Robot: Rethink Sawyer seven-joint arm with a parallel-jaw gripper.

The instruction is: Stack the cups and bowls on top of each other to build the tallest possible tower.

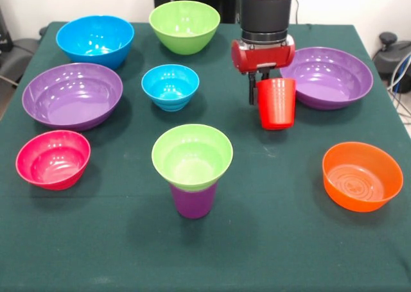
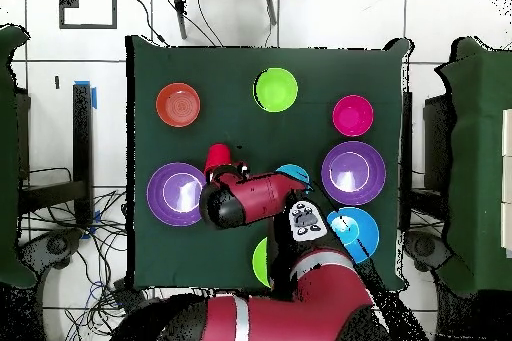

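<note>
The robot's hand (image 1: 262, 86) is clamped on the rim of the solid red plastic cup (image 1: 277, 103), held lifted off the green desk (image 1: 276, 228) beside a wide purple plastic bowl (image 1: 327, 77). This looks like the carry step. Next, the cup must be centred over the small lime green plastic bowl (image 1: 192, 155) sitting on the translucent purple plastic cup (image 1: 192, 201) and lowered in. Overhead, the arm hides much of the hand, and one finger is hidden behind the cup.
</note>
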